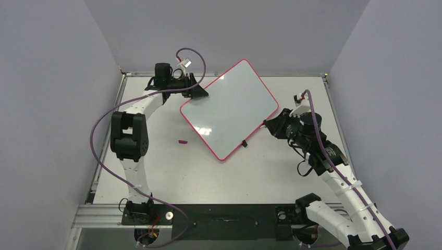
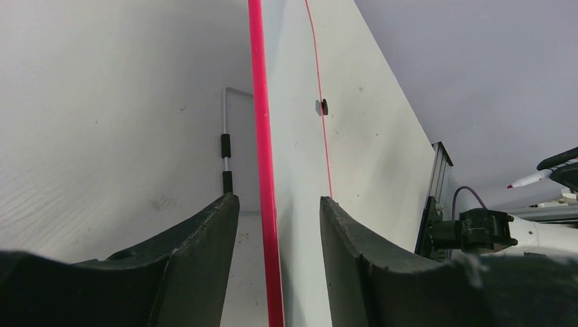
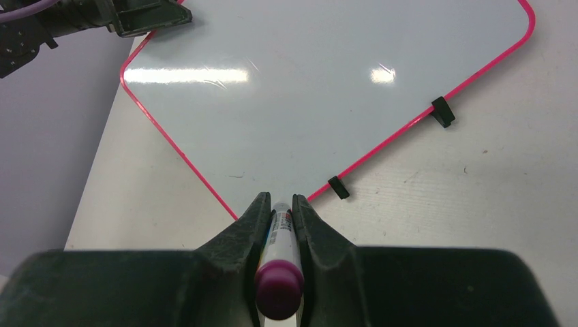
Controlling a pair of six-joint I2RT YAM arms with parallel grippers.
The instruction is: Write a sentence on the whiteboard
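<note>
Currently right gripper (image 3: pixel 278 199) is pinched on a marker (image 3: pixel 279 229), purple end toward the wrist camera, tip at the whiteboard's (image 1: pixel 229 112) nearest corner; contact unclear. Left gripper (image 2: pixel 278 199) is spread, one finger on each side of the board's pink edge, with a gap showing by the left finger. Board sits diagonal mid-way across the table (image 1: pixel 208 177), between the arms, face glossy white, two black clips (image 3: pixel 443 111) on one edge. Purple bit (image 1: pixel 183 140) lies on the table just left of it.

Top camera sat high at the near edge, looking down over the whole bench (image 1: pixel 208 177). Left wrist camera sat tight on the board (image 2: pixel 293 150), sighting along its edge. Right wrist camera looked low over its marker (image 3: pixel 278 245) across the board's face. All three shared the board.
</note>
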